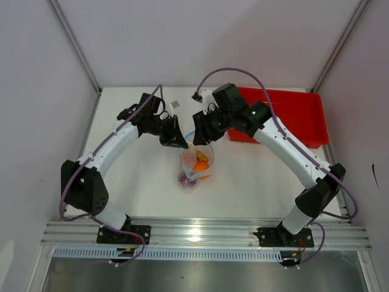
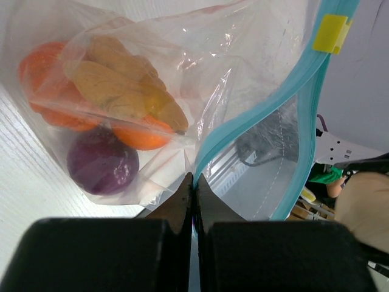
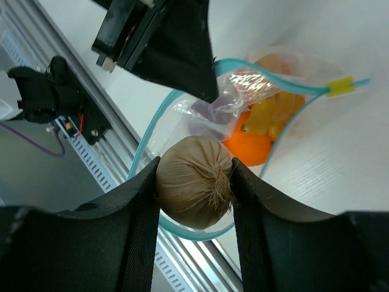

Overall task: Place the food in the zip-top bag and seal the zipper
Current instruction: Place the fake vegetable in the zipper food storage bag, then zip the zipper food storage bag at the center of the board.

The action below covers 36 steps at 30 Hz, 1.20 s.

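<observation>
The clear zip-top bag (image 1: 196, 165) hangs open at the table's middle, with orange, yellow and purple toy foods (image 2: 103, 115) inside. Its teal zipper (image 2: 255, 115) carries a yellow slider (image 2: 330, 33). My left gripper (image 2: 194, 182) is shut on the zipper edge and holds the mouth up. My right gripper (image 3: 196, 182) is shut on a whitish-tan round garlic-like piece (image 3: 194, 180), right above the open mouth (image 3: 182, 109). In the top view the left gripper (image 1: 176, 141) and the right gripper (image 1: 202, 135) sit at either side of the bag's top.
A red tray (image 1: 292, 112) stands at the back right, behind the right arm. White walls enclose the table on three sides. A metal rail (image 1: 200, 231) runs along the near edge.
</observation>
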Each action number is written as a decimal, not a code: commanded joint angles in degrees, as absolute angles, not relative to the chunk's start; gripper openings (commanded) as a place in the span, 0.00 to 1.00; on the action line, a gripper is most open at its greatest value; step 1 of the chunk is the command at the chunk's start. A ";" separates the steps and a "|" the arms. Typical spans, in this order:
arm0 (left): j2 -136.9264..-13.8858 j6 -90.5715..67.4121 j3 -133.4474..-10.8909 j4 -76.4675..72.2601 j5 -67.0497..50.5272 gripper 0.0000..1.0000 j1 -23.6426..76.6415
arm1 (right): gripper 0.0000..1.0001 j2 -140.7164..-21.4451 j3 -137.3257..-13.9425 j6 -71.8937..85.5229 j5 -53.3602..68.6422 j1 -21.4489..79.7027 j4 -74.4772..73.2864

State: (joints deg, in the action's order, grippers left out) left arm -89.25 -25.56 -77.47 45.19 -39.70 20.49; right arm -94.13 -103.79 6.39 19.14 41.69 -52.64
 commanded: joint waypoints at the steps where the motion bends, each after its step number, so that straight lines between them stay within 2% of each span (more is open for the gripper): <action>1: -88.07 -26.46 -79.45 45.18 -39.55 0.01 20.30 | 0.42 -94.22 -102.83 3.78 19.69 43.41 -53.26; 5: -87.10 -26.54 -78.75 44.91 -39.20 0.01 20.39 | 0.59 -93.78 -101.08 3.87 17.93 44.12 -53.88; 10: -86.05 -25.93 -77.96 45.53 -38.58 0.01 20.39 | 0.99 -92.46 -99.14 4.13 17.67 44.38 -53.00; 16: -85.26 -25.49 -77.61 44.48 -39.99 0.00 20.74 | 1.00 -92.55 -102.56 4.39 17.39 43.77 -52.30; 23: -84.38 -24.08 -78.40 45.52 -41.31 0.01 22.23 | 0.99 -90.27 -104.50 9.66 23.20 33.16 -46.24; 30: -83.32 -21.62 -80.33 46.58 -42.45 0.01 25.84 | 0.99 -87.90 -95.20 13.36 29.62 21.90 -38.76; 36: -81.48 -19.78 -80.25 47.98 -42.80 0.01 28.12 | 0.99 -87.63 -87.11 11.08 26.63 21.09 -37.27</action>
